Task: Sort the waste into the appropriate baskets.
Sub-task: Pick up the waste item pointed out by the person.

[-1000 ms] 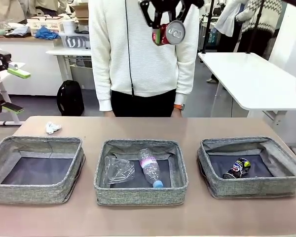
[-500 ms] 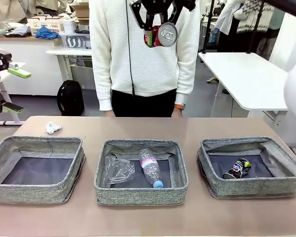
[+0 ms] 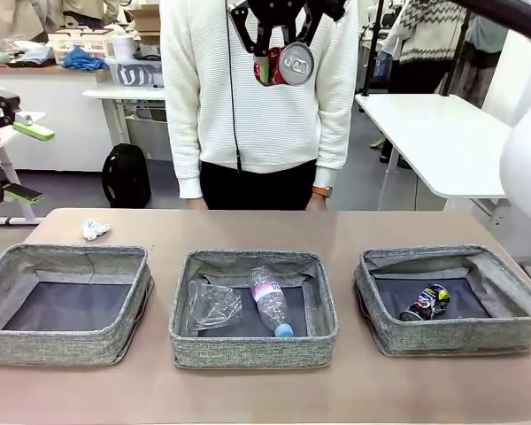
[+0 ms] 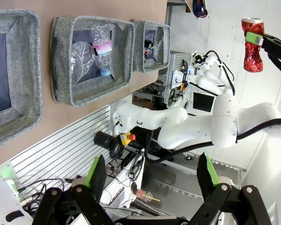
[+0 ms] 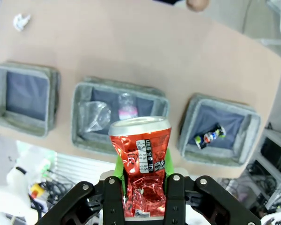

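High above the table my right gripper point(image 3: 280, 58) is shut on a dented red can point(image 3: 284, 65), which the right wrist view shows upright between the green pads point(image 5: 141, 159). Three grey baskets stand in a row. The left basket point(image 3: 71, 253) has a bare bottom. In the middle basket point(image 3: 248, 351) lie a crushed clear bottle point(image 3: 214, 304) and a pink-labelled, blue-capped bottle point(image 3: 270, 303). A black can point(image 3: 427, 301) rests in the right basket point(image 3: 451, 338). The white paper wad point(image 3: 94, 229) lies on the table behind the left basket. My left gripper point(image 3: 26, 164) hangs open at the left edge.
A person in a white sweater point(image 3: 257, 115) stands at the far edge of the table, hands low. Bare tabletop runs behind and in front of the baskets. A white table point(image 3: 442, 133) stands beyond at the right.
My right gripper has drifted a little to the left with the red can, still high up. The left arm, the baskets and their contents are as before.
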Available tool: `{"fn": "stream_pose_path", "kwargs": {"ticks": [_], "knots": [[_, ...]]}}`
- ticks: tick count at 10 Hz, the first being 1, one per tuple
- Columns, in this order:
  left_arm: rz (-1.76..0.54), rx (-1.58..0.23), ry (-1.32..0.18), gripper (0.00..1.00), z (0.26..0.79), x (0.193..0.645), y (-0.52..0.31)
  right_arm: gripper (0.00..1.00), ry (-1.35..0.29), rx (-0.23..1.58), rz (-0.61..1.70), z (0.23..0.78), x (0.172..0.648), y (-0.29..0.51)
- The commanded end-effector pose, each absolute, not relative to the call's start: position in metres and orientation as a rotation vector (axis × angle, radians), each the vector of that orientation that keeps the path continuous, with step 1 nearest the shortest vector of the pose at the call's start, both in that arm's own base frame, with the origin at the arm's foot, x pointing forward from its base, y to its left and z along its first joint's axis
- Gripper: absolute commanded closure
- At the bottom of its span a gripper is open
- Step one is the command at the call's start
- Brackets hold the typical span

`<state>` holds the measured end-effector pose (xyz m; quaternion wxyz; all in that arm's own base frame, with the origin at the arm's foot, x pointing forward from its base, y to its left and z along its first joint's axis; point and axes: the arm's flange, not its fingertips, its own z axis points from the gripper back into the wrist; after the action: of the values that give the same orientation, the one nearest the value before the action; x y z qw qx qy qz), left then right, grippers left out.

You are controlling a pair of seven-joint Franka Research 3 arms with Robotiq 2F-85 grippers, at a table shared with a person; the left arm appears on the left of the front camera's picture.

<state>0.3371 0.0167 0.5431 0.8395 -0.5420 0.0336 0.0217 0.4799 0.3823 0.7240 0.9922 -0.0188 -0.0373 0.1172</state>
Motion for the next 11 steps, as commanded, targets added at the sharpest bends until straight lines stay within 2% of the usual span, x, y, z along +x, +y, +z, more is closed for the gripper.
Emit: {"fn": "stream_pose_path", "kwargs": {"ticks": [1, 11], "knots": [[0.044, -1.145, 0.066, 0.0, 0.5439, 0.3355, 0.0172, 0.66, -0.075, -0.039, 0.229, 0.7253, 0.4789, 0.3808], [0.044, -1.145, 0.066, 0.0, 0.5439, 0.3355, 0.0172, 0.66, -0.075, -0.039, 0.229, 0.7253, 0.4789, 0.3808]]}}
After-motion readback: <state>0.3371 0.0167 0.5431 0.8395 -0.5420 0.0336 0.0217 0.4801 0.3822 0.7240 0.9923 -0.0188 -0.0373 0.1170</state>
